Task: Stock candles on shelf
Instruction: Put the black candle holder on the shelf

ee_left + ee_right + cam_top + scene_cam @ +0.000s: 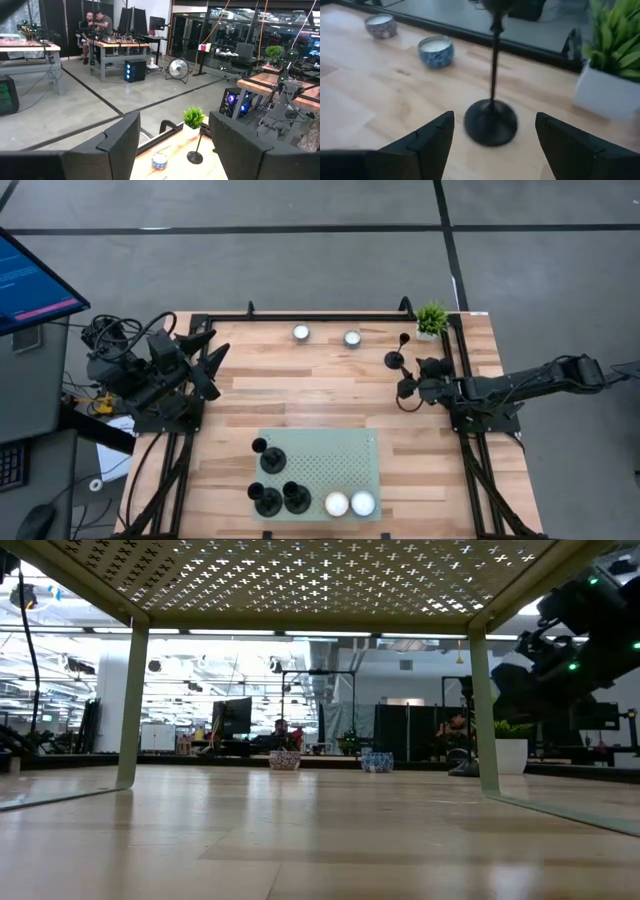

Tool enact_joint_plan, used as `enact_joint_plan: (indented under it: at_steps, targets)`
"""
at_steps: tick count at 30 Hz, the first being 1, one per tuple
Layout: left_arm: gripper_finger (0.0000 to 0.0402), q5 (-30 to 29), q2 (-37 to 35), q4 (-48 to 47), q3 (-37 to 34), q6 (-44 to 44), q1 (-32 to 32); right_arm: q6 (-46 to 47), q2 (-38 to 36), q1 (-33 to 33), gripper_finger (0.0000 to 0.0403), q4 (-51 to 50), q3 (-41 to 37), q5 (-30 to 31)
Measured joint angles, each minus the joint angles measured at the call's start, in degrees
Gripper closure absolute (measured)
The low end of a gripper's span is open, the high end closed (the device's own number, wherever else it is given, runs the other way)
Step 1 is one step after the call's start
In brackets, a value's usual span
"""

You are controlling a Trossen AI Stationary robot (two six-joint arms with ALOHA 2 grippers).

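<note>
We're seeing two candles (pixel 336 504) sitting on the shelf (pixel 325 460) at 5 o'clock, w/ black holders (pixel 268 498) crowding its 7 o'clock corner. Two more candles (pixel 301 333) are waiting at the table's 12 o'clock edge. A tall black stand (pixel 491 119) is blocking the right gripper (pixel 492 137), fingers apart, empty. Left gripper (pixel 172 145) is hanging open at 9 o'clock, empty.

The left gripper (pixel 212 352) sits raised at the table's left edge, its 2 fingers spread apart. The right gripper (pixel 400 376) hangs low over the right side, fingers parted.
</note>
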Motion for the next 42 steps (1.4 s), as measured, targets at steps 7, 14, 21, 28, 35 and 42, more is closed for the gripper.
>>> enact_joint_plan:
  at_steps: [7, 14, 21, 28, 35, 42]
  targets:
    - [0.0164, 0.00, 0.02, -0.20, 0.00, 0.00, 0.01, -13.86, 0.07, -9.47, 0.0132, 17.62, -3.93, -8.08]
    - [0.0164, 0.00, 0.30, -0.17, 0.00, -0.29, 0.02, -23.85, 0.09, -20.73, 0.0132, 24.18, -3.97, -19.98]
    - [0.0164, 0.02, 1.45, -0.04, 0.00, -0.39, 0.02, -27.39, 0.12, -28.16, 0.0132, 26.82, -3.97, -29.17]
    - [0.0164, 0.00, 1.53, 0.07, 0.00, -0.44, 0.02, -28.76, 3.08, -30.40, 0.0132, 29.89, -3.00, -33.69]
    - [0.0164, 0.01, 1.53, 0.07, -0.01, -0.44, 0.02, -28.74, 10.40, -30.43, 0.0150, 33.61, -1.31, -34.54]
    - [0.0164, 0.02, 1.53, 0.07, -0.02, -0.44, 0.01, -26.01, 16.55, -30.07, 0.0215, 34.13, -0.22, -34.51]
